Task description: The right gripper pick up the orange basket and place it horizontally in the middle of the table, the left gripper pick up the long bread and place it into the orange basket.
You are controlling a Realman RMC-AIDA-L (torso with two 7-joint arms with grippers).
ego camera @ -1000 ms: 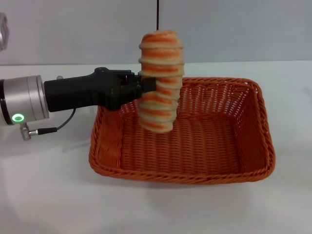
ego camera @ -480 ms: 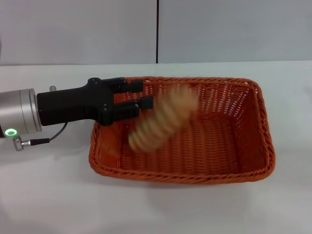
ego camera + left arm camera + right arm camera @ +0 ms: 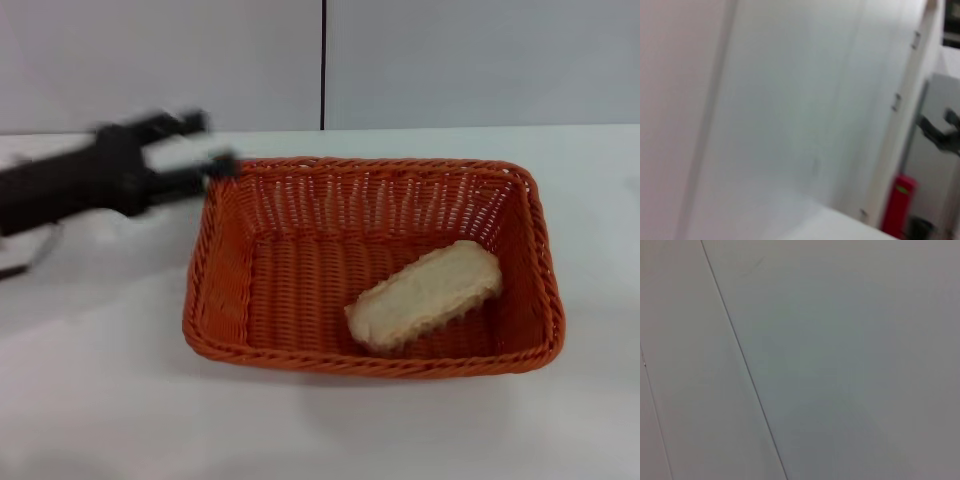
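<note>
Long bread lies loose in the orange basket, apart from the left tool, whose slim black fingers are spread with nothing between them. That tool hangs over the table just outside the basket's far left corner, its upper finger clear of the rim and its lower fingertip at the braided edge; motion blur smears it, and its arm is cut off at the picture's left side. The loaf rests pale underside up, tilted diagonally on the basket floor toward the near right corner, its striped top hidden. The right tool is in sight only at the right edge of the left wrist view. The left wrist view gives a blurred wall and a red object too indistinct to name; the right wrist view shows plain grey wall panels.
</note>
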